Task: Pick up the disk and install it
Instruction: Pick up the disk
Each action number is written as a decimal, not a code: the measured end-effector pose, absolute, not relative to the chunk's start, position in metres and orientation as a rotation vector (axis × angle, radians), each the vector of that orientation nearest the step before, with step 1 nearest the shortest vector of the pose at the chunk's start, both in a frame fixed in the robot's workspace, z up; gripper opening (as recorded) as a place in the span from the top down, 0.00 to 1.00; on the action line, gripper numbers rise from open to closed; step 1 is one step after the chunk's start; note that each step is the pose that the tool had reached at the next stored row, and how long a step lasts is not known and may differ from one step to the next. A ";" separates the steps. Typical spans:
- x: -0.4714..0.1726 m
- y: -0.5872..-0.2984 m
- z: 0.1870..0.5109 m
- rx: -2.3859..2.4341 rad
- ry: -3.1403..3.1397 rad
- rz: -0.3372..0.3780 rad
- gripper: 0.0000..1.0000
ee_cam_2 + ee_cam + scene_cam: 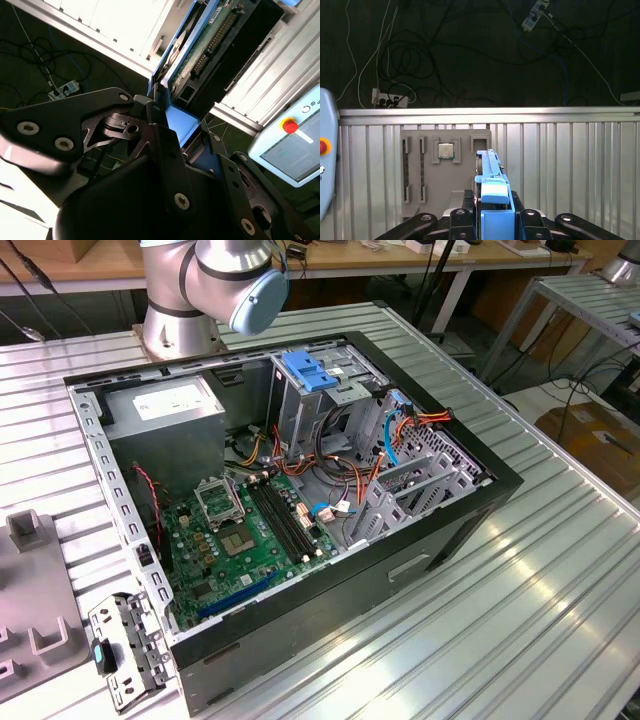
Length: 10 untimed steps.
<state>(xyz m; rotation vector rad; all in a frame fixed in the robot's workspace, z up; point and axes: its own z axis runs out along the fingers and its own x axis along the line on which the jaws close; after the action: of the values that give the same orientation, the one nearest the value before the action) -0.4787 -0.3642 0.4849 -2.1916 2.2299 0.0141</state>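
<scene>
First wrist view: gripper (492,212) clamped on disk (490,167), blue plastic carrier; beyond gripper, grey tray (415,170) holds square chip (446,150).

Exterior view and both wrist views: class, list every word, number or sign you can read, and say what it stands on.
None of it can be read.
White label on the power supply: print too small.
Circuit board of the disk, held in the gripper: print blurred.
Teach pendant: marks beside its red button too blurred.
Processor on the grey tray: markings too small.
</scene>
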 end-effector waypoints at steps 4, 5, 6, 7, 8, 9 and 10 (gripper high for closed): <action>-0.479 -0.364 0.485 -2.192 2.230 0.014 0.63; -0.479 -0.364 0.485 -2.192 2.230 0.014 0.63; -0.479 -0.364 0.485 -2.192 2.230 0.014 0.63; -0.479 -0.364 0.485 -2.192 2.230 0.014 0.63; -0.479 -0.364 0.486 -2.192 2.230 0.015 0.63; -0.479 -0.364 0.486 -2.191 2.230 0.015 0.63; -0.479 -0.364 0.487 -2.191 2.230 0.015 0.63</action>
<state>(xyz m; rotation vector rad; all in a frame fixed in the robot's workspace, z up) -0.4787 -0.3642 0.4870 -2.1914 2.2296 0.0146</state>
